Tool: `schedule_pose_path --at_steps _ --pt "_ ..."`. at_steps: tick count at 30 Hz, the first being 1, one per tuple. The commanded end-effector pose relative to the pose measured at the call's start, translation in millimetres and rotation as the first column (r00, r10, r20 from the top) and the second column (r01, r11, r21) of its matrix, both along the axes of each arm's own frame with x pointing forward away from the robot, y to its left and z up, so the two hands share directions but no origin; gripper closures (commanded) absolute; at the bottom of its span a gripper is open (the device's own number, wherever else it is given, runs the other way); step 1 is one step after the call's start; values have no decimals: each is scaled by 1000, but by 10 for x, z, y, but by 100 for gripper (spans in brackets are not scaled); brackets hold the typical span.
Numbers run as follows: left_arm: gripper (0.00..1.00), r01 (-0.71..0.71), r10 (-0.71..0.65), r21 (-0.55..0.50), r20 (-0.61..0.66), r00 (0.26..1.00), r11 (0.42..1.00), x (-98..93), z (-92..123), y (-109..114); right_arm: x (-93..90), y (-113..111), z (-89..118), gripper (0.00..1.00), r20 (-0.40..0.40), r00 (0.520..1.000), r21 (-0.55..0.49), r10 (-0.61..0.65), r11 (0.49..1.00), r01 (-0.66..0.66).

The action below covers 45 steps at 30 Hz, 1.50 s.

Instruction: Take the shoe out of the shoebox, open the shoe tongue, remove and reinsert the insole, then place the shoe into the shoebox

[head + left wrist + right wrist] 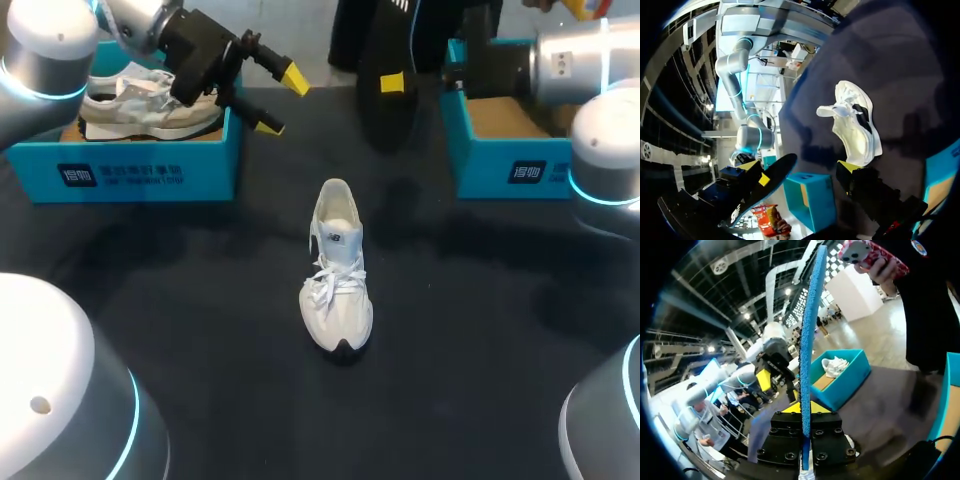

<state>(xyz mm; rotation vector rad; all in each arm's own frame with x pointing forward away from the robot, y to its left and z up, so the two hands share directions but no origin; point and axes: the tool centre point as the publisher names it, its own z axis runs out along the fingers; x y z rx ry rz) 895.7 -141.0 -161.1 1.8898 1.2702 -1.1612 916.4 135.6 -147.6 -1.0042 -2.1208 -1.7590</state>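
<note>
The white shoe (pixel 337 268) lies on the dark table (pixel 180 300) near its middle, well apart from both jaws. Its toe points to 6 o'clock and its heel to 12, with the laces loose and the opening bare. The insole (pixel 385 120) is out of the shoe, at about 1 o'clock from it. It stands on end in the right gripper (pixel 392 85), whose jaws are closed narrow on it from two sides. From the right wrist the insole (pixel 809 340) is seen edge-on as a thin blue strip rising straight from between the right gripper's (pixel 806 412) jaws. The left gripper (pixel 282 103) hangs at about 11 o'clock from the shoe, beside the near corner of the left shoebox (pixel 140 170). Its jaws are wide and hold nothing. From the left wrist the shoe (pixel 855 127) lies ahead of the left jaws, clear of them. A second, grey-and-white shoe (pixel 140 105) rests inside the left shoebox at 10 o'clock. The right shoebox (pixel 500 165) sits at 2 o'clock, partly under the right arm (pixel 570 60).
</note>
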Motion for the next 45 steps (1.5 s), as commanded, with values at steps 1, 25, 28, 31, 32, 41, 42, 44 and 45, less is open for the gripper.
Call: schedule_pose_path --at_steps 1,25,28,31,32,41,42,44,45 --pt "0 0 0 9 -3 1000 1000 71 -117 4 250 174 -219 100 19 1000 8 9 1000 -9" --pt "0 -45 48 65 -41 998 997 58 -587 147 314 291 -473 100 14 999 66 46 997 -46" --pt "0 -47 49 67 -42 998 997 34 -631 164 314 291 -473 100 14 999 66 46 997 -46" --pt "0 -47 50 73 -44 998 996 19 -655 173 314 291 -473 100 14 999 66 46 997 -46" --pt "0 -51 55 79 -43 998 996 10 -694 190 314 291 -473 100 14 999 66 46 997 -46" --pt "0 -107 110 107 -16 994 988 -26 -826 206 350 457 -697 100 118 991 56 65 996 -72" --pt "0 -112 114 98 -23 993 989 -30 -836 210 350 477 -728 100 144 987 57 68 995 -77" --pt "0 -125 127 99 -24 992 987 -38 -856 227 348 503 -808 100 135 989 61 66 995 -75" --pt "0 -128 131 99 -29 991 987 -47 -867 231 342 518 -838 100 144 987 68 70 994 -81"
